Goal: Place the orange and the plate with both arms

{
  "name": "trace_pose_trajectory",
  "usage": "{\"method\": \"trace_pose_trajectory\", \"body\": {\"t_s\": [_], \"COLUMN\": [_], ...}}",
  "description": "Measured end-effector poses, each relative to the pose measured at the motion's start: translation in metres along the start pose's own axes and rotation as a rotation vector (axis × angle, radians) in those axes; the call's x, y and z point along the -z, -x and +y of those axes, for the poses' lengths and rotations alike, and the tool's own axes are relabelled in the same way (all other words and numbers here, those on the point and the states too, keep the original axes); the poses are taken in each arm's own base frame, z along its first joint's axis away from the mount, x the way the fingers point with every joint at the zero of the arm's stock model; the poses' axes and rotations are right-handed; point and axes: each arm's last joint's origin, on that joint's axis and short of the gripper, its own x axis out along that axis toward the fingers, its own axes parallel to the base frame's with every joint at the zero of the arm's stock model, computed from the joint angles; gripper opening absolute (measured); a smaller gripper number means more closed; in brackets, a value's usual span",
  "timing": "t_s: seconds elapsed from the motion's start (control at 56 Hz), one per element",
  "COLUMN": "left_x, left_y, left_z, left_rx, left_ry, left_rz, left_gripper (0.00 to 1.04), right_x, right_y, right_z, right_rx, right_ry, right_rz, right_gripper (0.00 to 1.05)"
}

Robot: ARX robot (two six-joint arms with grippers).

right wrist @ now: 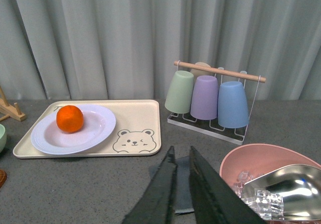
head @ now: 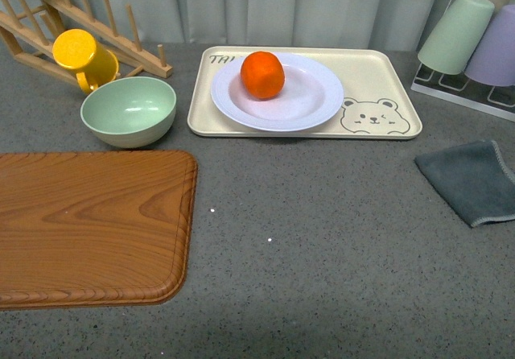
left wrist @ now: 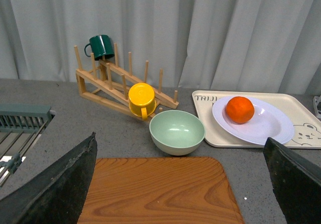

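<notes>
The orange (head: pixel 262 75) rests on the pale lavender plate (head: pixel 306 105), which lies on the cream bear tray (head: pixel 378 93) at the back of the table. The left wrist view also shows the orange (left wrist: pixel 239 109) on the plate (left wrist: pixel 266 126), and in the right wrist view the orange (right wrist: pixel 69 118) sits on the plate (right wrist: pixel 85 133) too. Neither arm appears in the front view. My left gripper (left wrist: pixel 183 184) is open, its dark fingers (left wrist: pixel 55 189) wide apart above the wooden board (left wrist: pixel 160 191), holding nothing. My right gripper (right wrist: pixel 181 153) is shut and empty above a grey cloth (right wrist: pixel 183 184).
A pale green bowl (head: pixel 129 111), a yellow mug (head: pixel 83 57) and a wooden rack (head: pixel 88 25) stand back left. The wooden board (head: pixel 88 226) lies front left, the grey cloth (head: pixel 475 178) right. A cup rack (right wrist: pixel 213 101) and a pink bowl (right wrist: pixel 241 166) of ice are on the right.
</notes>
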Motion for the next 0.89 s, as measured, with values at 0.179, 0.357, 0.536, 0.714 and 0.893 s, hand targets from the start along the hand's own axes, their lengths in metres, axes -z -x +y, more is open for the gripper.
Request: {"method": "trace_pose_trajectory", "body": {"t_s": [0.179, 0.357, 0.536, 0.714, 0.893], "left_x": [0.0000, 0.0000, 0.0000, 0.0000, 0.0000], "left_y": [0.0000, 0.0000, 0.0000, 0.0000, 0.0000], "left_z": [0.0000, 0.0000, 0.0000, 0.0000, 0.0000], "left_rx": [0.000, 0.000, 0.000, 0.000, 0.000], "left_ry": [0.000, 0.000, 0.000, 0.000, 0.000], "left_rz": [0.000, 0.000, 0.000, 0.000, 0.000], "left_gripper": [0.98, 0.98, 0.98, 0.98, 0.98], "right_x": [0.0000, 0.0000, 0.0000, 0.0000, 0.0000], "right_y": [0.0000, 0.0000, 0.0000, 0.0000, 0.0000], "right_z": [0.0000, 0.0000, 0.0000, 0.0000, 0.0000], "right_rx": [0.000, 0.000, 0.000, 0.000, 0.000], "right_ry": [-0.002, -0.002, -0.002, -0.003, -0.003], "right_rz": [0.000, 0.000, 0.000, 0.000, 0.000], "right_gripper": [0.32, 0.62, 0.92, 0.96, 0.96]}}
